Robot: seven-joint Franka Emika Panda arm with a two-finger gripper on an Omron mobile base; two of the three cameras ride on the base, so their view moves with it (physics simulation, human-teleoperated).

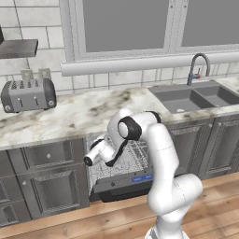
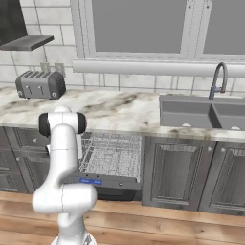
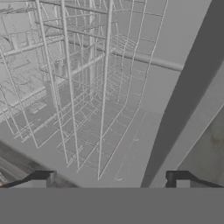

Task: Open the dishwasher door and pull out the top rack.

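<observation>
Tool [image 3: 109, 180] spread wide and grasping nothing, both dark tips apart at the base of the hand view, aimed into the light wire grid of the top rack [image 3: 74, 87] just ahead, with no contact visible. Below and in front of the tool, the dishwasher door [image 2: 103, 184] dropped open, blue lights along its edge strip, the rack sitting in the opening above it and under the marbled tabletop [image 1: 70, 116]. Farther off, up on that tabletop: toaster [image 1: 28, 94] to one side, sink [image 1: 196, 97] with faucet [image 1: 198, 67] to the other.
</observation>
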